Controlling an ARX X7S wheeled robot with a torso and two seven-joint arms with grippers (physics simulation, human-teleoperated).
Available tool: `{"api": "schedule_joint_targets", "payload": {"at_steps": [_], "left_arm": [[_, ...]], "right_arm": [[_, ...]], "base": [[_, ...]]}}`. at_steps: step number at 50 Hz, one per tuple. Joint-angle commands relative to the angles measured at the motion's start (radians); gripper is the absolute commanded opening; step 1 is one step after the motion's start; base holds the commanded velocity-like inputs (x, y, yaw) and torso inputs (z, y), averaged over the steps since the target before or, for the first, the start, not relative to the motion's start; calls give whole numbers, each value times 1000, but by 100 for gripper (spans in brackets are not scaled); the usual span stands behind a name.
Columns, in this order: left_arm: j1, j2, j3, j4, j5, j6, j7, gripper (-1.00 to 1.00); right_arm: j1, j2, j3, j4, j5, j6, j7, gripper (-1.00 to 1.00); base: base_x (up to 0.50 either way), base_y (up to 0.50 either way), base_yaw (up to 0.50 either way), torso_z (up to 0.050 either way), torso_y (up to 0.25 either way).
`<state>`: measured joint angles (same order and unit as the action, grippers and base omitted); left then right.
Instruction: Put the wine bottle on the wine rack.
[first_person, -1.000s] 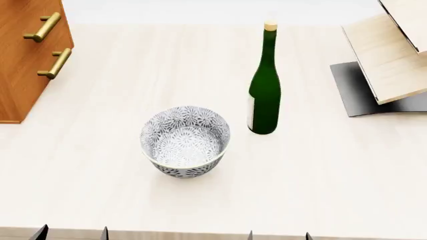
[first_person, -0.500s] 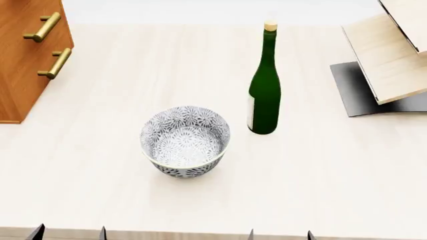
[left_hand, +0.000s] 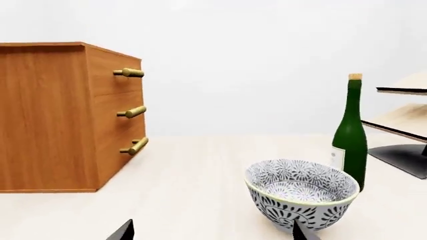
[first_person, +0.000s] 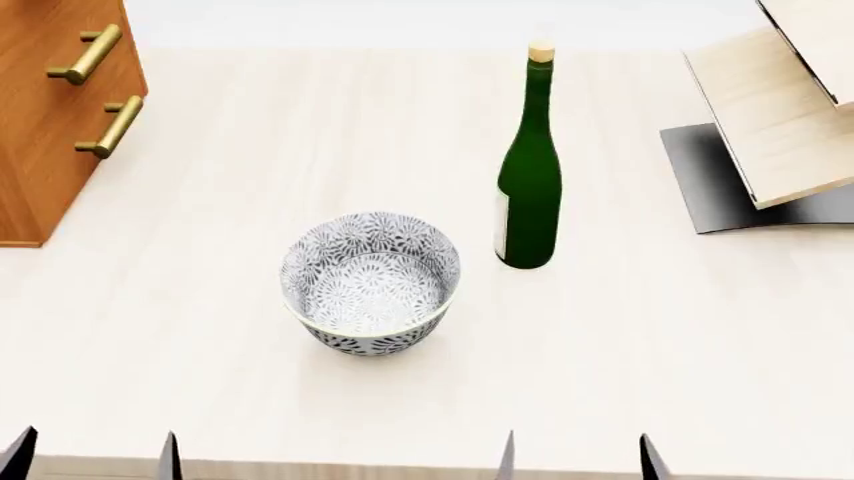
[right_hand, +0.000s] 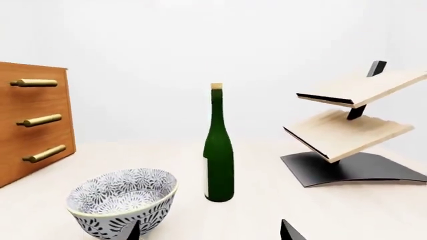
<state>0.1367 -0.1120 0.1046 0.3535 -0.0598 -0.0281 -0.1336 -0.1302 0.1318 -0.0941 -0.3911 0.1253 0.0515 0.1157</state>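
Note:
The wine bottle (first_person: 529, 190) stands upright on the pale table, dark green with a tan cork and pale label; it also shows in the left wrist view (left_hand: 350, 135) and the right wrist view (right_hand: 218, 150). The wine rack (first_person: 781, 120) stands at the table's far right, two slanted light wood boards on a curved grey base; it shows in the right wrist view (right_hand: 347, 130) too. My left gripper (first_person: 94, 458) and right gripper (first_person: 574, 458) are open and empty at the table's near edge, only the dark fingertips showing, well short of the bottle.
A patterned grey-white bowl (first_person: 370, 282) sits just left of and nearer than the bottle. A brown drawer cabinet (first_person: 54, 110) with brass handles stands at the far left. The pale table (first_person: 641, 340) stretches between bottle and rack.
Both grippers' fingertips have risen a little further into the head view and stand wider apart; the left pair has shifted left. Bottle, bowl and rack have not moved.

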Motion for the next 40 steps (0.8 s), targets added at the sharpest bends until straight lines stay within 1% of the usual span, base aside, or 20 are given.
{"api": "schedule_joint_targets", "payload": {"at_steps": [1, 4, 10, 14, 17, 18, 23, 32, 33, 37, 40], "left_arm": [[72, -23, -4, 173, -6, 15, -31, 100], [93, -25, -3, 209, -7, 40, -38, 100], [128, -33, -8, 263, -5, 86, -52, 100], [157, -37, -9, 299, 8, 131, -63, 100], [172, -41, -8, 319, 4, 154, -65, 100], [181, -40, -7, 327, 27, 171, -73, 100], [196, -45, -4, 333, 35, 216, -80, 100], [224, -49, -5, 337, 64, 315, -101, 100], [225, -49, -4, 334, 67, 321, -103, 100], [227, -53, -2, 332, 73, 341, -107, 100], [227, -55, -1, 330, 78, 349, -112, 100]], "right_arm": [[-68, 26, 6, -177, 43, 4, 11, 100], [-92, 23, 10, -197, 37, -64, 12, 100], [-125, 26, 9, -237, 19, -124, 24, 100], [-151, 20, 11, -251, -20, -203, 39, 100], [-158, 22, 13, -259, -20, -227, 43, 100], [-167, 23, 14, -264, -20, -251, 43, 100], [-186, 17, 15, -265, -49, -332, 54, 100], [-201, 27, 3, -265, -40, -386, 57, 100], [-203, 34, 0, -265, -11, -394, 50, 100], [-202, 34, 1, -265, -20, -393, 59, 100], [-209, 32, -2, -263, -39, -422, 63, 100]], "base": [[0, 0, 0, 0, 0], [0, 0, 0, 0, 0], [0, 0, 0, 0, 0], [0, 0, 0, 0, 0], [0, 0, 0, 0, 0], [0, 0, 0, 0, 0], [0, 0, 0, 0, 0], [0, 0, 0, 0, 0], [0, 0, 0, 0, 0], [0, 0, 0, 0, 0], [0, 0, 0, 0, 0]]}}
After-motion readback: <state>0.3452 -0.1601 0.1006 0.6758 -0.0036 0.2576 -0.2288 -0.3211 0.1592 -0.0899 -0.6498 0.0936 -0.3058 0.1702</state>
